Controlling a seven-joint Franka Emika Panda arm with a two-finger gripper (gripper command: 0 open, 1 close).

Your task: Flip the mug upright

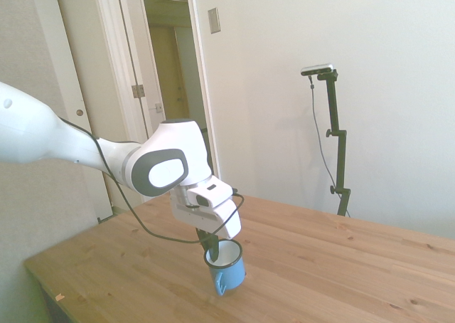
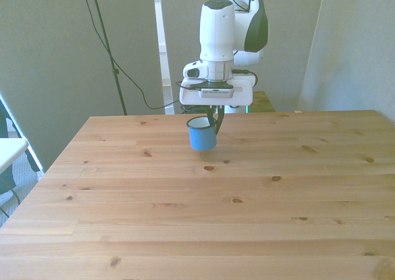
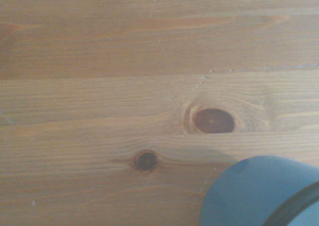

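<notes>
The light-blue mug [image 1: 226, 266] stands upright, its white inside and dark rim facing up and its loop handle toward the side camera. My gripper [image 1: 211, 250] comes straight down from above and is shut on the mug's wall at the rim, one finger inside and one outside. In the front view the mug [image 2: 202, 135] hangs under the gripper [image 2: 216, 124] near the table's far edge, a little to the front view's left of centre. Whether its base touches the wood I cannot tell. The wrist view shows the mug's blue side [image 3: 259, 188] over the planks.
The wooden table [image 2: 197, 218] stretches wide toward the front camera. Its near-left corner [image 1: 43, 277] shows in the side view. An open doorway [image 1: 167, 88] lies behind the arm, off the table.
</notes>
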